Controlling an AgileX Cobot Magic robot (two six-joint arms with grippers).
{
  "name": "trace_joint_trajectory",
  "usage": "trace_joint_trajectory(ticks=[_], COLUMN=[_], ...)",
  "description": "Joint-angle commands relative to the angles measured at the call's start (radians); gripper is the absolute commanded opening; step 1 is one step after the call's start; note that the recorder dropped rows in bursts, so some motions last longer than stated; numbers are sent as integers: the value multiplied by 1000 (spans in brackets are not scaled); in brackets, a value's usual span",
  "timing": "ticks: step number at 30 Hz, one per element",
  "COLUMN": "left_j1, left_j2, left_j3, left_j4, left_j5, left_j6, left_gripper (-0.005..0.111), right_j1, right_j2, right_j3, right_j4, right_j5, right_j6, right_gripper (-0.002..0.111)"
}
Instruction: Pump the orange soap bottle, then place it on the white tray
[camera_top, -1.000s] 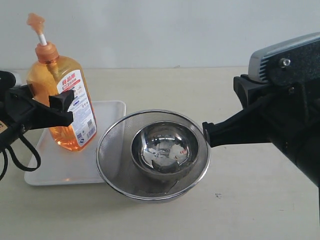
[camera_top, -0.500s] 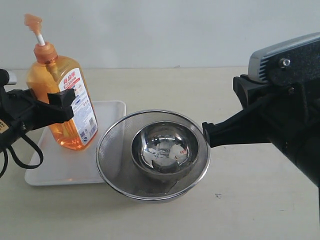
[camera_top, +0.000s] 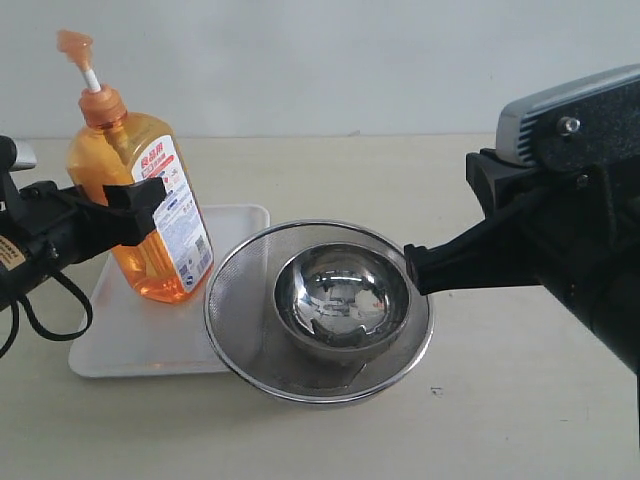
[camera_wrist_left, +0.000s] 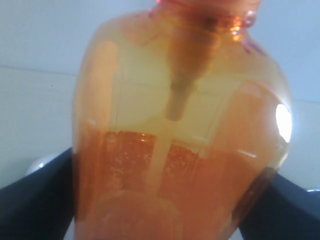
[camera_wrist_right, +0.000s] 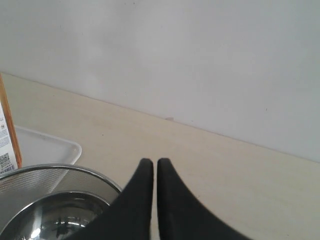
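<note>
The orange soap bottle (camera_top: 140, 215) stands slightly tilted over the white tray (camera_top: 110, 345), its base near the tray's middle; I cannot tell whether it rests on it. My left gripper (camera_top: 125, 205) is shut on the bottle's middle, one black finger (camera_top: 140, 194) showing in front of the label. In the left wrist view the bottle (camera_wrist_left: 175, 150) fills the frame between the dark fingers (camera_wrist_left: 35, 200). My right gripper (camera_top: 410, 270) is shut and empty, hovering at the sieve's right rim, and its closed tips (camera_wrist_right: 155, 162) point over the table.
A round steel mesh sieve (camera_top: 235, 335) holding a steel bowl (camera_top: 345, 300) sits right of the tray, overlapping its right edge. The right wrist view shows the sieve rim (camera_wrist_right: 75, 172), the tray corner (camera_wrist_right: 50, 147) and a white wall behind the beige table.
The bottle, held by my left gripper, has shifted right. The tray and the sieve with its bowl have also slid a little to the right. The right arm has not moved.
</note>
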Motion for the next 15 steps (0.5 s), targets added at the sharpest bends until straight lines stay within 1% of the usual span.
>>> trace_joint_trajectory(ticks=[1, 3, 5, 7, 10, 12, 15], left_j1=[-3, -3, -3, -3, -3, -3, -3], left_j2=[4, 2, 2, 2, 2, 2, 2], left_j3=[1, 1, 1, 1, 1, 1, 1], left_j4=[9, 24, 26, 21, 18, 32, 39], left_j5=[39, 39, 39, 41, 48, 52, 54], left_j6=[-28, -28, -28, -28, -33, -50, -52], left_gripper=[36, 39, 48, 61, 75, 80, 83], right_j1=[-1, -1, -1, -1, -1, -1, -1], right_j2=[-9, -9, -9, -9, -9, -9, -9], right_j3=[3, 3, 3, 3, 3, 3, 3], right_j4=[-7, -7, -9, -9, -9, -9, -9], right_j5=[0, 0, 0, 0, 0, 0, 0], right_j6=[-1, -1, -1, -1, -1, -1, -1], right_gripper=[0, 0, 0, 0, 0, 0, 0])
